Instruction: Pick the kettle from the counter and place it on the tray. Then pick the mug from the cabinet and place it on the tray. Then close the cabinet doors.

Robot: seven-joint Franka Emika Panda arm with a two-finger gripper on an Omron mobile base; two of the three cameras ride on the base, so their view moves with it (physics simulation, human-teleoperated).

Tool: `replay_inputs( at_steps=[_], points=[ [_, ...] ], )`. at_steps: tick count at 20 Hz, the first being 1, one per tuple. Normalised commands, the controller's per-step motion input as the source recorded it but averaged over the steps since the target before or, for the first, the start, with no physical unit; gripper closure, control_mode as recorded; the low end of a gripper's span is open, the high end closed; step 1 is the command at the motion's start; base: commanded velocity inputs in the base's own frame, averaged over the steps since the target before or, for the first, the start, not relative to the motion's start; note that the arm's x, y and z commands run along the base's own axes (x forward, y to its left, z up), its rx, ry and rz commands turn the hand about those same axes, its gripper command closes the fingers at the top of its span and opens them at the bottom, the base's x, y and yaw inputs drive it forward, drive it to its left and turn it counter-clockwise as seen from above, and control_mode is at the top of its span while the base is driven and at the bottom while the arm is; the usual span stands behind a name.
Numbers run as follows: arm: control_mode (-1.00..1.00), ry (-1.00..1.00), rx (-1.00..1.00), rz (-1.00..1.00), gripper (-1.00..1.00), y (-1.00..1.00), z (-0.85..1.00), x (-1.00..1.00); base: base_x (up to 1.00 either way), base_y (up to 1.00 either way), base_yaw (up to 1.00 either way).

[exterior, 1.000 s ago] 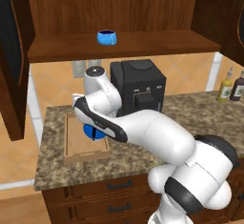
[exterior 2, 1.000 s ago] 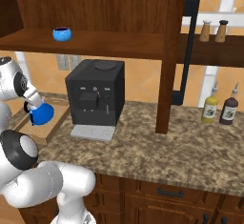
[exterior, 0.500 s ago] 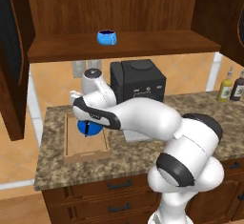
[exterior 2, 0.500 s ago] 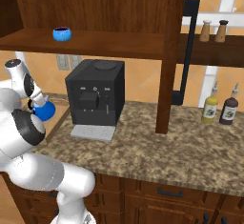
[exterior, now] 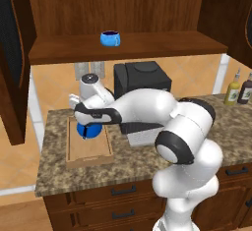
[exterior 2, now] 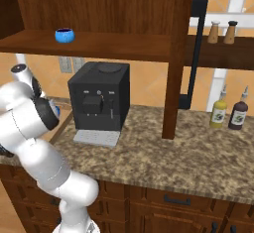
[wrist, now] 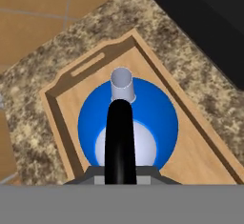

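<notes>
Claw: the claw (exterior: 87, 123) is closed on the black arched handle of the kettle (exterior: 88, 129), seen from straight above in the hand view, where the handle runs up the middle between the finger tips.
Kettle: the blue body (wrist: 127, 120) sits over the tray (wrist: 200, 158), spout toward the tray's slotted end; whether its base touches the wood cannot be told.
Tray: light wood, lying on the tabletop (exterior: 59, 176) just left of the black coffee machine (exterior: 141, 85).
Change: compared with half a second ago, the arm's elbow has swung up and back, away from the cameras; the kettle has moved a little further back over the tray.
Mug: the mug (exterior: 110, 39) stands on the shelf of the cabinet (exterior: 128, 9), well above the tray.
Cabinet doors: both cabinet doors (exterior 2: 197, 53) stand open.
Far right: two bottles (exterior: 239, 89) by the wall.
</notes>
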Motion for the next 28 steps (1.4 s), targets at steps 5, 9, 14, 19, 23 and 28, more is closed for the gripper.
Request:
replay_inputs(
  at_steps=[5,9,14,19,23,28],
  points=[
    [-1.00,0.00,0.00,-0.03,1.00,0.12,-0.27,0.30,0.00,0.00,0.00],
    [-1.00,0.01,0.00,-0.03,1.00,0.09,-0.31,0.23,0.00,0.00,0.00],
    [-1.00,0.01,0.00,-0.03,1.00,0.03,-0.29,0.22,0.00,0.00,0.00],
    [-1.00,0.01,0.01,-0.01,-1.00,0.00,-0.24,0.05,0.00,0.00,0.00],
    [-1.00,0.02,0.05,0.00,-1.00,-0.07,-0.28,0.00,0.00,0.00,0.00],
    [-1.00,-0.01,0.03,-0.02,-1.00,-0.22,-0.07,-0.06,0.00,0.00,0.00]
  ],
)
